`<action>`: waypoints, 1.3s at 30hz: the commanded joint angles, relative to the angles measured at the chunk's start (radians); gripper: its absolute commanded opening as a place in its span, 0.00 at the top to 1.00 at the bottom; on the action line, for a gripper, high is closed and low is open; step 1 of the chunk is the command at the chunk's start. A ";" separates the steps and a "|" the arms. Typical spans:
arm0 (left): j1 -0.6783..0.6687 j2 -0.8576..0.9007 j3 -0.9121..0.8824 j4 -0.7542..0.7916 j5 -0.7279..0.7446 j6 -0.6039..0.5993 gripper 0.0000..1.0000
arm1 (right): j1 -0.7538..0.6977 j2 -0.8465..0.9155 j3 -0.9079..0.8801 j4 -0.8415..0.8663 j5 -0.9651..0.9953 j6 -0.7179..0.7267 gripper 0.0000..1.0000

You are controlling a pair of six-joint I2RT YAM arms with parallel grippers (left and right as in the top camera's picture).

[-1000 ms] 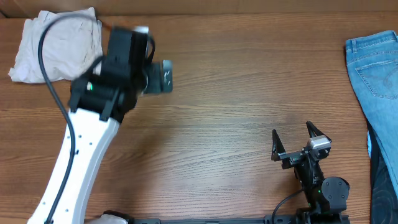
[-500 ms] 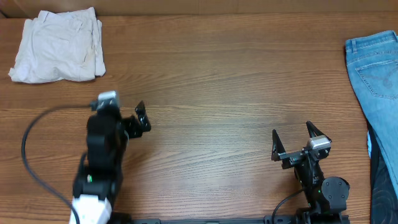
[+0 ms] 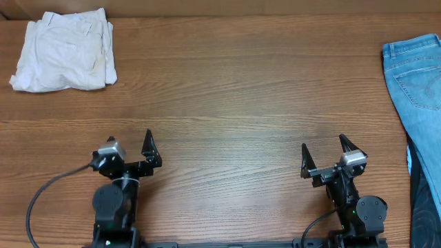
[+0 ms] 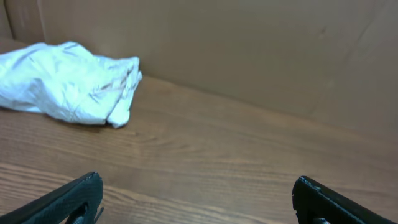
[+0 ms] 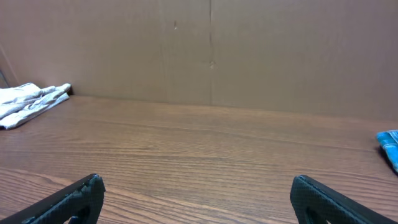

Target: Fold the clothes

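The clothes, a pair of off-white shorts (image 3: 63, 52), lie folded in a compact bundle at the table's far left corner. They also show in the left wrist view (image 4: 68, 87) and, small, at the left edge of the right wrist view (image 5: 31, 99). My left gripper (image 3: 129, 141) (image 4: 198, 186) is at the front left of the table, open, with nothing between its fingers and far from the shorts. My right gripper (image 3: 323, 143) (image 5: 198, 183) is at the front right, also open and empty.
Blue jeans (image 3: 417, 76) (image 5: 388, 146) lie at the right edge of the table, with a darker cloth (image 3: 422, 200) below them. A brown cardboard wall (image 5: 211, 50) closes off the back of the wooden table (image 3: 241, 103).
My left arm has drawn back from beside the shorts at the far left to the table's front left, its gripper staying open. The shorts and the right arm have not moved.
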 commanded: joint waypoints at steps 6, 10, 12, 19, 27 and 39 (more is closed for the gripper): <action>0.081 -0.111 -0.068 -0.016 0.196 0.099 0.00 | 0.004 -0.012 -0.011 0.005 0.009 -0.004 0.00; 0.096 -0.140 -0.068 -0.083 0.223 0.137 0.00 | 0.004 -0.012 -0.011 0.005 0.009 -0.004 0.00; 0.096 -0.161 -0.068 -0.126 0.200 0.137 0.00 | 0.004 -0.012 -0.011 0.005 0.009 -0.004 0.00; 0.096 -0.227 -0.068 -0.227 0.179 0.136 0.00 | 0.004 -0.012 -0.011 0.005 0.009 -0.004 0.00; 0.096 -0.305 -0.068 -0.275 0.163 0.136 0.00 | 0.003 -0.012 -0.011 0.005 0.009 -0.004 0.00; 0.094 -0.373 -0.068 -0.273 0.163 0.135 0.00 | 0.004 -0.012 -0.011 0.005 0.009 -0.004 0.00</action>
